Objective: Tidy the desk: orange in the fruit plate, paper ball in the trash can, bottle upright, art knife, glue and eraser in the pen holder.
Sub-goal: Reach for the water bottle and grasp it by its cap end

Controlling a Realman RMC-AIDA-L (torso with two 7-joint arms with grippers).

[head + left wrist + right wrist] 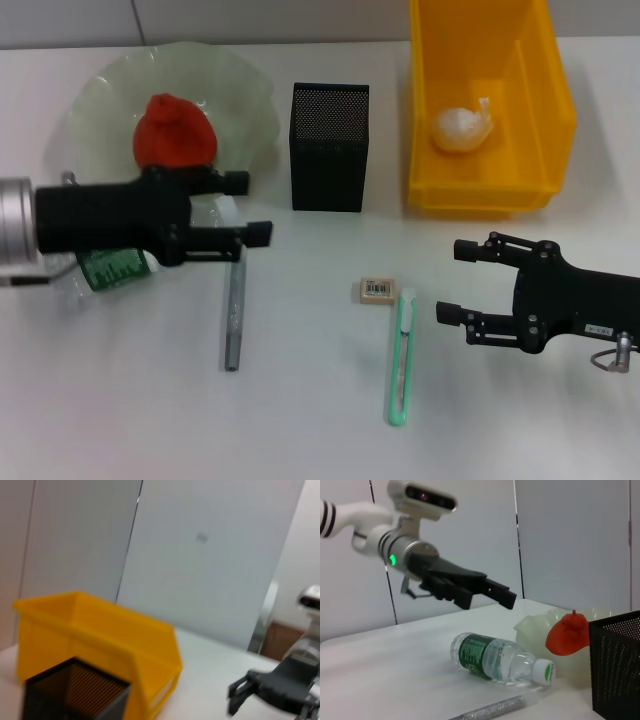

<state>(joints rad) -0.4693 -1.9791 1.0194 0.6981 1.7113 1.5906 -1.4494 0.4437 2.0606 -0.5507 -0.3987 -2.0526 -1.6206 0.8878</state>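
A yellow bin (105, 635) sits on a white table (210, 680), its open top facing up; just in front of it stands a black mesh pen holder (75, 692), cut off by the frame edge; farther off, the right gripper (239, 694) hovers with its dark fingers (234, 700) parted; pale wall panels (200, 555) stand behind.

White desk (300, 420) seen across whole work area, surface plain and evenly lit. Pale grey wall panels (210, 555) set behind desk, divided by thin dark vertical seams (518, 535). Brownish wooden furniture (280, 640) glimpsed low at far side, kind not discernible.
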